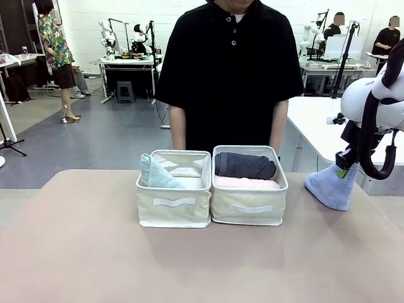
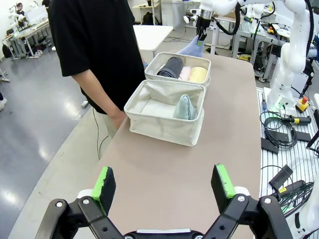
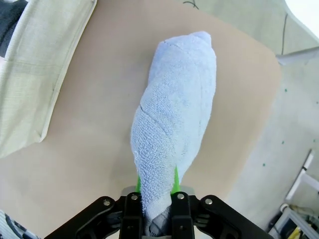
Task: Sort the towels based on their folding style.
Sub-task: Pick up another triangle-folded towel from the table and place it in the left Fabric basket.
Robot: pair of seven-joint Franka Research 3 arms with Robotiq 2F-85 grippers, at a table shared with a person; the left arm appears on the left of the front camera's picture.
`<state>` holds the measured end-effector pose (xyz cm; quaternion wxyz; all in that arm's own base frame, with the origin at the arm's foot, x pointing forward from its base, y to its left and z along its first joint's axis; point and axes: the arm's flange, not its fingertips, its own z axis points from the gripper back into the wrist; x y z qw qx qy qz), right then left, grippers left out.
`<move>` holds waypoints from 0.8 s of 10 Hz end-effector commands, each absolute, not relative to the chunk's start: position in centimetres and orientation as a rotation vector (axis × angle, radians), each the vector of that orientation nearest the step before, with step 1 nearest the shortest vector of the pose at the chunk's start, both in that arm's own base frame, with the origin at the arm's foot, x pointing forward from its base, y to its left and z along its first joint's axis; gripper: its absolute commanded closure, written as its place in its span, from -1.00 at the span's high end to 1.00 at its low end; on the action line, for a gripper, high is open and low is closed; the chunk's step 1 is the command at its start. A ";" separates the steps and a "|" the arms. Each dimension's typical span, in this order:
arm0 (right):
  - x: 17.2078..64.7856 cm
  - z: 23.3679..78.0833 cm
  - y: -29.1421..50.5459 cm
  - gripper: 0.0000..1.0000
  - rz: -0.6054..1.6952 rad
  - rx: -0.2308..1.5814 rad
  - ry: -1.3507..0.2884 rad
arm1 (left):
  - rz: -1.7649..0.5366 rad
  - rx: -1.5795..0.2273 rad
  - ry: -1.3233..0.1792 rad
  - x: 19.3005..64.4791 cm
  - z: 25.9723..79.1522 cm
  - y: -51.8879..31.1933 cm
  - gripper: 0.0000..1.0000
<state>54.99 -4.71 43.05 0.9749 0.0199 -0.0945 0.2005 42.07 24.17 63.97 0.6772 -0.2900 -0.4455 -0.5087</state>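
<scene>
**Inspector:** Containers and contents?

**Operator:** I see two cream baskets touching side by side at mid-bench (image 1: pixel 95 252). The left basket (image 1: pixel 173 211) holds one pale teal cone towel (image 1: pixel 154 173), which leans against its left wall. The right basket (image 1: pixel 248 214) holds three rolls lying side by side. The dark grey roll (image 1: pixel 244 165) is nearest the person (image 1: pixel 230 69), the pink roll (image 1: pixel 246 183) is in the middle, and the yellow roll (image 2: pixel 198 74) is nearest the robot.

**Inspector:** Tools?

**Operator:** My right tool (image 3: pixel 156 186) is clamped on the narrow end of the light blue cone towel (image 3: pixel 174 114). That towel is at the bench's right edge, apart from the baskets, and I cannot tell whether its base touches the bench. My left tool (image 2: pixel 164 181) stands wide open, with nothing between its pads.
</scene>
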 end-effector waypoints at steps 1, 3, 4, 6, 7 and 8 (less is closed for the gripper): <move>55.5 43.1 -5.0 -1.00 0.417 0.057 -0.180 | -1.148 -0.631 -0.989 41.9 63.9 24.1 1.00; 54.7 44.6 -5.1 -1.00 0.427 0.074 -0.195 | -1.148 -0.631 -0.989 41.9 63.9 24.1 1.00; 53.3 46.8 -4.7 -0.99 0.429 0.036 -0.152 | -1.148 -0.631 -0.989 41.9 63.9 24.1 1.00; 47.6 56.5 -3.4 -0.99 0.538 0.003 -0.191 | -1.148 -0.631 -0.989 41.9 63.9 24.1 1.00; 45.0 61.1 -3.3 -0.99 0.571 0.010 -0.243 | -1.148 -0.631 -0.989 41.9 63.9 24.1 1.00; 42.7 64.9 -3.3 -0.99 0.604 0.034 -0.251 | -1.148 -0.631 -0.989 41.9 63.9 24.1 1.00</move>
